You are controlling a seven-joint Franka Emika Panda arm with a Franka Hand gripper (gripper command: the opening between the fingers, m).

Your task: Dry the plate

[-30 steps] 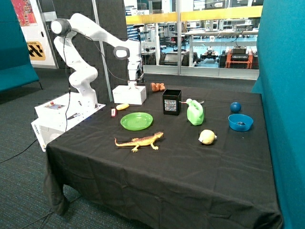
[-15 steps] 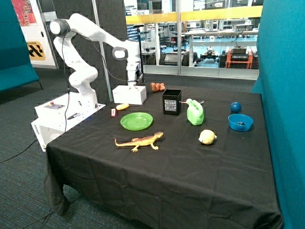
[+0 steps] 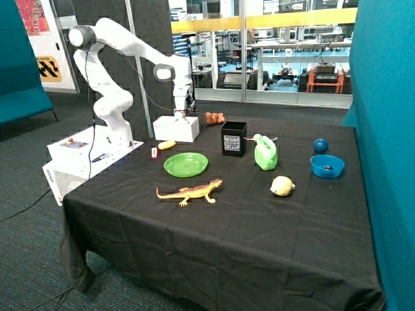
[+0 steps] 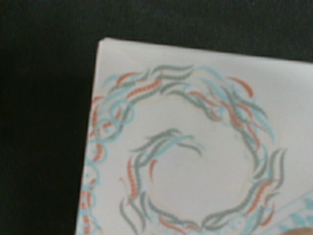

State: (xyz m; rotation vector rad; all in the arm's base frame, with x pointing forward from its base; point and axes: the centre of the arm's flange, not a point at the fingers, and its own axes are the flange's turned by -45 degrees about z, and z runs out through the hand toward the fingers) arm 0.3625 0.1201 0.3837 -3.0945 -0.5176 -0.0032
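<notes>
Tabletop point(image 3: 214, 240) under black cloth carries everything we see. The tool point(image 3: 179, 114) hangs just above the white box point(image 3: 176, 128) at the far corner; we cannot tell how its jaws stand. The wrist view shows that box's top point(image 4: 195, 147) printed with red, teal and grey swirls in a ring, no words. The plate point(image 3: 186, 164), bright green, lies bare nearer the front, between the box and the toy lizard point(image 3: 190, 191). The black cube point(image 3: 233, 138) bears a white label we cannot read.
</notes>
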